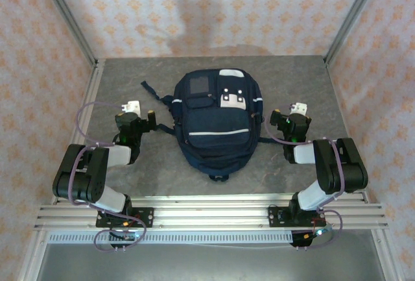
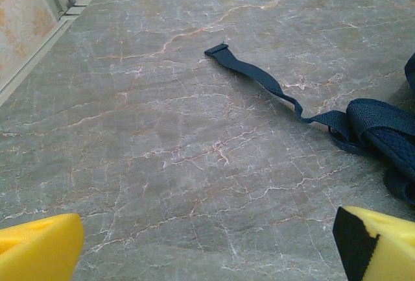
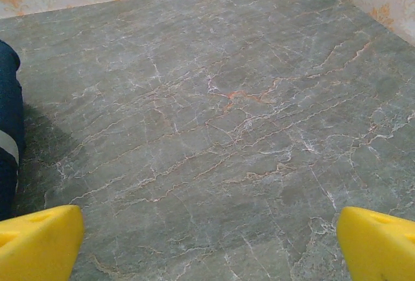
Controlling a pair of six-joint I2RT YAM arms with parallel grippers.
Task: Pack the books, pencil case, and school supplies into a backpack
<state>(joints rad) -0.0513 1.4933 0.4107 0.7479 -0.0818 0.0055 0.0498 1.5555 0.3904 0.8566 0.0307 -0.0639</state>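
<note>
The navy-blue backpack lies flat in the middle of the table, front pocket with white patches facing up, its zips looking closed. My left gripper rests to its left, open, with nothing between its yellow fingertips. A loose dark strap and a padded shoulder strap lie ahead and to the right of it. My right gripper sits to the backpack's right, open and empty, yellow fingertips wide apart. The backpack's side shows at the left edge of the right wrist view. Books, pencil case and school supplies are out of view.
The grey marble table is enclosed by patterned walls and metal frame posts at the back corners. An aluminium rail carrying both arm bases runs along the near edge.
</note>
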